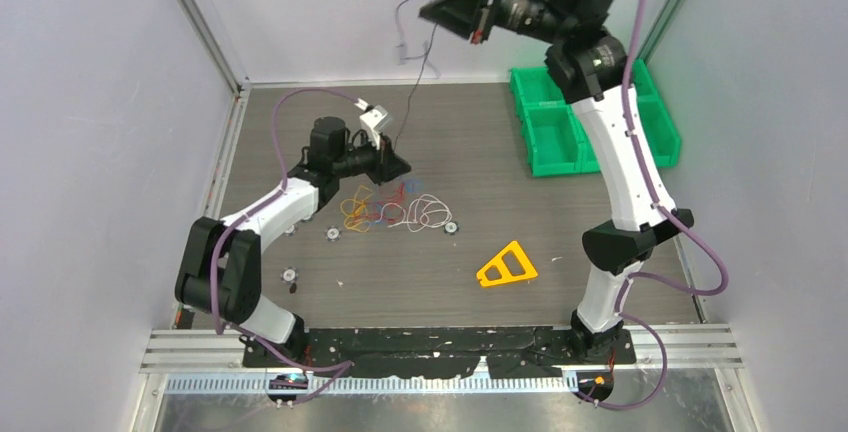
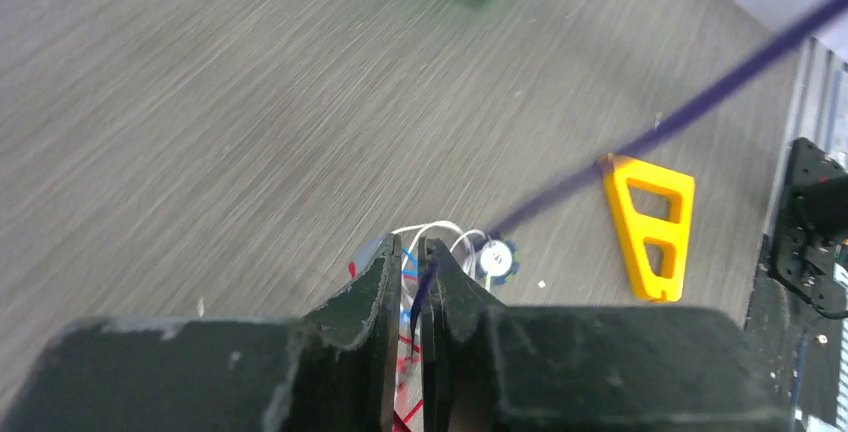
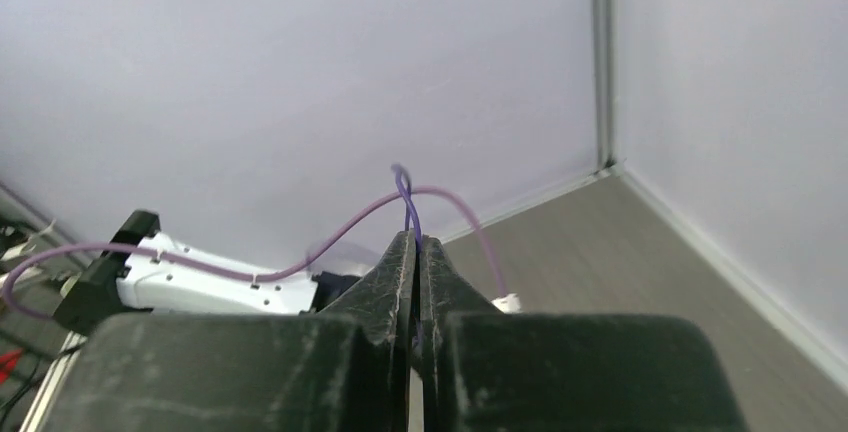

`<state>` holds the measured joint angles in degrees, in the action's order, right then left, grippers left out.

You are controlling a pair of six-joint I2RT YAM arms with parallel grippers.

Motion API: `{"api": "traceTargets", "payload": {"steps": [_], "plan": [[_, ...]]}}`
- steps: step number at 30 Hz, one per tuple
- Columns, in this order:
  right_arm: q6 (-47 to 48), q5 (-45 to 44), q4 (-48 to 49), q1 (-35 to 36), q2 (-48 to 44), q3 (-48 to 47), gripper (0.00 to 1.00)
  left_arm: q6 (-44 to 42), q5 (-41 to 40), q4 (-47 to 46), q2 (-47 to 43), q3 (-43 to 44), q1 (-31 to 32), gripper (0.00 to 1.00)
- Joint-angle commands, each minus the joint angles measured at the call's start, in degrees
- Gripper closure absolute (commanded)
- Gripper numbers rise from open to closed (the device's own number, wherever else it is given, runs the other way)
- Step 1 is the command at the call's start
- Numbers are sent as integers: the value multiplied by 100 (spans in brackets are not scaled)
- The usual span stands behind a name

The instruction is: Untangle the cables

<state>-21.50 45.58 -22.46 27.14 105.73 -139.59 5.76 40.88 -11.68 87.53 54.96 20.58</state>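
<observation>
While the left tool (image 2: pixel 411 244) hangs low over the grey wood-grain tabletop (image 1: pixel 440 287), its black fingers are pressed almost together and pinch a thin dark purple cable (image 2: pixel 700 102). Just beside it on the tabletop lies the loose pile of red, yellow-orange, white and blue cables (image 1: pixel 390 214), well apart from the orange triangular plastic frame (image 1: pixel 507 265). From this pinch the purple cable runs up, nearly taut, to the right tool (image 3: pixel 417 240), which stands high and is pressed together on what seems the same cable. I judge that one cable is being separated from the tangle. The next move, I think, calls for a slow pull apart, so that the other loops are not dragged along.
</observation>
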Motion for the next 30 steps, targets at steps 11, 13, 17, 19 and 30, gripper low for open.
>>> {"api": "traceTargets", "payload": {"steps": [11, 13, 17, 19, 30], "plan": [[264, -238, -18, -1310, -805, 699, 95, -1106, -366, 1311, -1072, -250, -341, 31], [139, -260, -29, -1625, -730, 471, 95, -1415, -559, 1692, -1042, -200, -355, 32], [-18, -221, -30, -2220, -583, 61, 95, -1524, -625, 1821, -1048, -369, -439, 31], [-22, -224, -4, -2456, -566, -31, 94, -1520, -602, 1772, -1085, -428, -441, 30], [-688, -64, 519, -3460, -532, -211, 95, -1995, -986, 2999, -325, 161, -695, 59]]}}
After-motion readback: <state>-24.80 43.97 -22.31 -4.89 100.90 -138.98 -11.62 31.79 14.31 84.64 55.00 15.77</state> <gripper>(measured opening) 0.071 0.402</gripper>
